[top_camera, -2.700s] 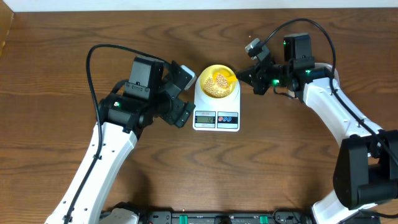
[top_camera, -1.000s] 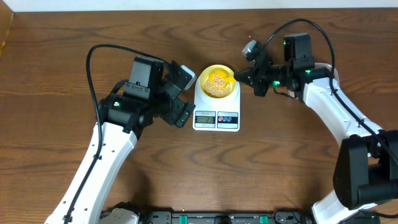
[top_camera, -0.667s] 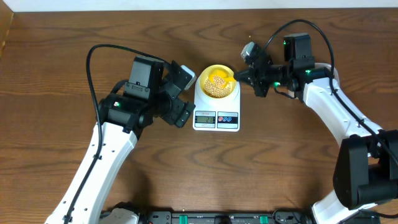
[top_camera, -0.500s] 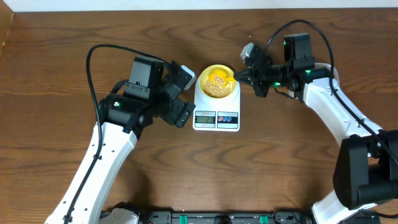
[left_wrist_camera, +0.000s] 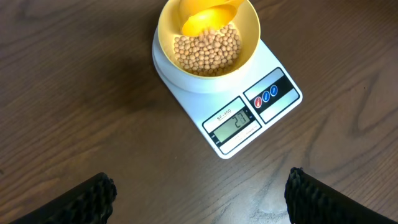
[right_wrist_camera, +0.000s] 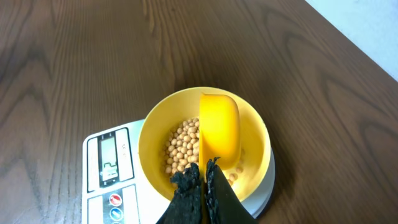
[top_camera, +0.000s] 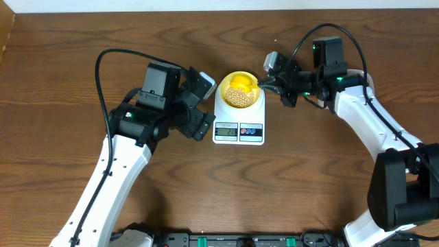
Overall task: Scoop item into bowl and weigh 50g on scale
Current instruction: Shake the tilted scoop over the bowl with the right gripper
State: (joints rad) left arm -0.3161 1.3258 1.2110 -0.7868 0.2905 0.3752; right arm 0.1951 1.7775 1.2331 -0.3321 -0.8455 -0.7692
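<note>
The white scale [top_camera: 239, 122] stands mid-table with the pale-yellow bowl [top_camera: 226, 85] on it, partly filled with tan beans [top_camera: 239, 99]. My right gripper [top_camera: 269, 85] is shut on the handle of a bright yellow scoop [top_camera: 241, 83], whose tilted head is inside the bowl above the beans. The right wrist view shows the shut gripper [right_wrist_camera: 204, 177], scoop [right_wrist_camera: 219, 127], beans [right_wrist_camera: 183, 146], bowl [right_wrist_camera: 154, 127] and scale [right_wrist_camera: 109, 186]. My left gripper [top_camera: 206, 104] is open and empty, left of the scale. The left wrist view shows the bowl [left_wrist_camera: 166, 34], beans [left_wrist_camera: 208, 53], scoop [left_wrist_camera: 205, 18] and scale [left_wrist_camera: 249, 118]; its display seems to read 27.
The brown wooden table runs to a white strip at its far edge [top_camera: 219, 5]. Black hardware [top_camera: 233, 240] sits at the front edge. The left gripper [left_wrist_camera: 202, 199] hangs over bare wood left of the scale.
My right gripper has rolled and shifted slightly left, carrying the scoop head further over the bowl. The left arm has not moved.
</note>
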